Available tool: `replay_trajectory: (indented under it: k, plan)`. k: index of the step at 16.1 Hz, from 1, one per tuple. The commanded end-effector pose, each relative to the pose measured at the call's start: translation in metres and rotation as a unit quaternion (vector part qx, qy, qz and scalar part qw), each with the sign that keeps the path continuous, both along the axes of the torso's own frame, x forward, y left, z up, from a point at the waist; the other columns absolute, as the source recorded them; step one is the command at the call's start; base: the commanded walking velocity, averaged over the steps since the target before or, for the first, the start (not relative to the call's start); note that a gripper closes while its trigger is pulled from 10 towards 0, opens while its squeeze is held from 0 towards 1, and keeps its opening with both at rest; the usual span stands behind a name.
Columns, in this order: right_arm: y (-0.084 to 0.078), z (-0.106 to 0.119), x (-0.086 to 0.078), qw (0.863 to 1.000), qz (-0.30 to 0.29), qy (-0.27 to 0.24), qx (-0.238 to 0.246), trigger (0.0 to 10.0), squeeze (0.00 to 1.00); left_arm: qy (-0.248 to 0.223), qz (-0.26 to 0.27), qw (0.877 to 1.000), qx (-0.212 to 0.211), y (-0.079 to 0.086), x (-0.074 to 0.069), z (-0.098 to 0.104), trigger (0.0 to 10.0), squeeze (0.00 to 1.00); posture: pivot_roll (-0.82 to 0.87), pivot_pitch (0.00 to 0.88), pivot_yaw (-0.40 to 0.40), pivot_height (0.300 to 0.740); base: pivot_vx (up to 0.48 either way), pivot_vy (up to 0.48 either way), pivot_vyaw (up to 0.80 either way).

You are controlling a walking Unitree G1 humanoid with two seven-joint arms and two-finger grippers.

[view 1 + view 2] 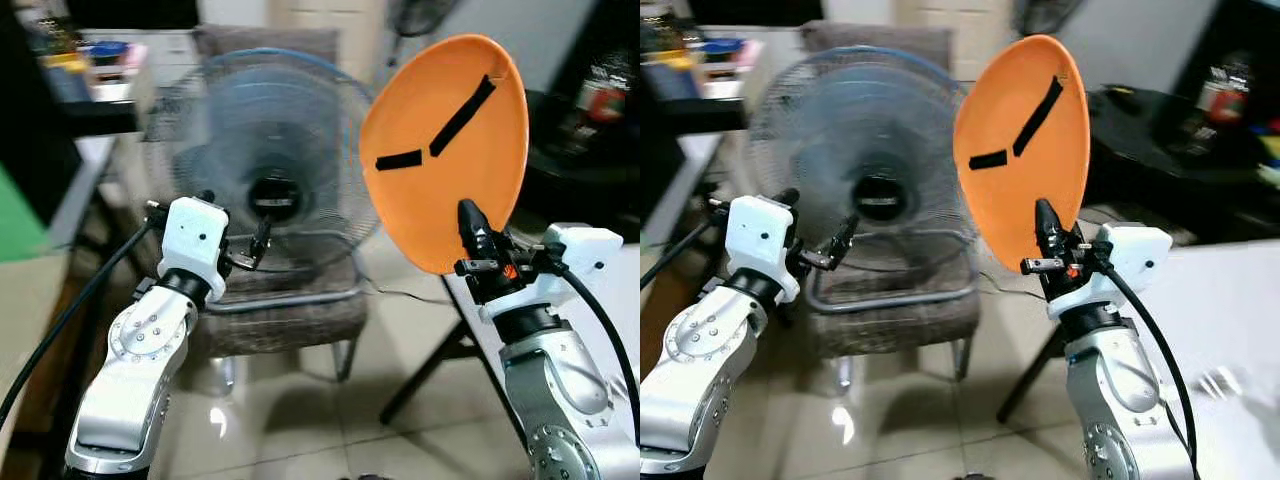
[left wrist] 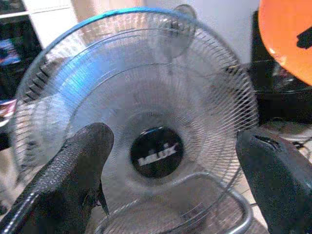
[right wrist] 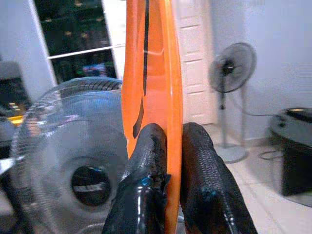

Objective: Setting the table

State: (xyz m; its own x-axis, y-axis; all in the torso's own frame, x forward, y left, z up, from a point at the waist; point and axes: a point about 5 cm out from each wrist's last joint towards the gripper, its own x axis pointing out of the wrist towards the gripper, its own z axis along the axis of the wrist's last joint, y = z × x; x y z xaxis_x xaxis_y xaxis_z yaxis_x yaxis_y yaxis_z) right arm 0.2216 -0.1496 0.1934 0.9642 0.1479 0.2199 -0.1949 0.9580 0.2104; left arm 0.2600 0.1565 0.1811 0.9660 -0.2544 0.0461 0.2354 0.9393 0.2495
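The right gripper (image 1: pixel 468 222) is nearest to the camera, raised in front of the robot on its right side. Its two black fingers (image 3: pixel 146 161) are pressed together on the lower rim of an orange plate (image 1: pixel 450 140), one finger on each face, so the plate stands on edge, almost upright, above the gripper. On the face turned to the head camera there are two black strips (image 1: pixel 460 116): one long and slanted, one short just beside its lower end. They carry no writing that I can read.

The left gripper (image 1: pixel 258 243) is held up on the robot's left side, at a similar height. Its fingers (image 2: pixel 73 165) are spread apart with nothing between them, and they point toward a fan.

Behind both grippers a table fan (image 1: pixel 270 150) with a wire cage and a blue rim stands on a chair (image 1: pixel 290 310) with a grey woven seat. The fan's round black hub (image 2: pixel 157 152) carries pale letters, but they are too blurred to read.

To the robot's right, below the plate, is the corner of a white table (image 1: pixel 1230 330) on dark crossed legs. The floor (image 1: pixel 330 420) is of pale shiny tiles.

Farther back, a dark low table (image 1: pixel 1160 130) stands on the right. In the right wrist view, a standing fan (image 3: pixel 233 63) is near a white door (image 3: pixel 192 58).
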Motion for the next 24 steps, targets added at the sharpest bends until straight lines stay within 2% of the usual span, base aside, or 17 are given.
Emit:
replay_trajectory:
  k: [1, 5, 17, 19, 22, 24]
  plan:
    - [0.0000, 0.0091, 0.0007, 1.000, -0.005, -0.022, 0.003, 10.0, 0.00, -0.011, 0.006, 1.000, 0.002, 0.0011, 0.0030, 0.0047, 10.0, 0.00, 0.08, 0.000, -0.049, 0.740, 0.000, 0.000, -0.80]
    - [-0.0001, 0.0106, 0.0013, 1.000, -0.013, -0.024, 0.006, 10.0, 0.00, -0.011, 0.003, 1.000, 0.004, 0.0009, 0.0048, 0.0049, 10.0, 0.00, 0.08, 0.000, -0.045, 0.740, 0.000, 0.265, -0.80]
    - [0.0007, 0.0080, 0.0004, 1.000, -0.023, -0.015, 0.014, 10.0, 0.00, -0.003, -0.007, 1.000, 0.014, 0.0017, 0.0082, 0.0034, 10.0, 0.00, 0.08, 0.000, -0.028, 0.740, 0.000, 0.441, -0.80]
    - [0.0007, 0.0080, 0.0004, 0.999, -0.024, -0.015, 0.015, 10.0, 0.00, -0.005, -0.001, 1.000, 0.031, 0.0030, 0.0099, 0.0044, 10.0, 0.00, 0.08, 0.000, -0.027, 0.740, 0.000, -0.240, -0.80]
    - [-0.0008, 0.0076, 0.0005, 0.999, -0.032, -0.014, 0.020, 10.0, 0.00, -0.004, -0.004, 1.000, 0.030, 0.0036, 0.0118, 0.0044, 10.0, 0.00, 0.08, 0.000, -0.020, 0.740, 0.000, -0.480, -0.80]
    - [-0.0007, 0.0060, 0.0010, 0.999, -0.027, -0.004, 0.043, 10.0, 0.00, 0.000, -0.007, 1.000, 0.028, 0.0027, 0.0120, 0.0033, 10.0, 0.00, 0.08, 0.000, -0.015, 0.740, 0.000, 0.000, -0.80]
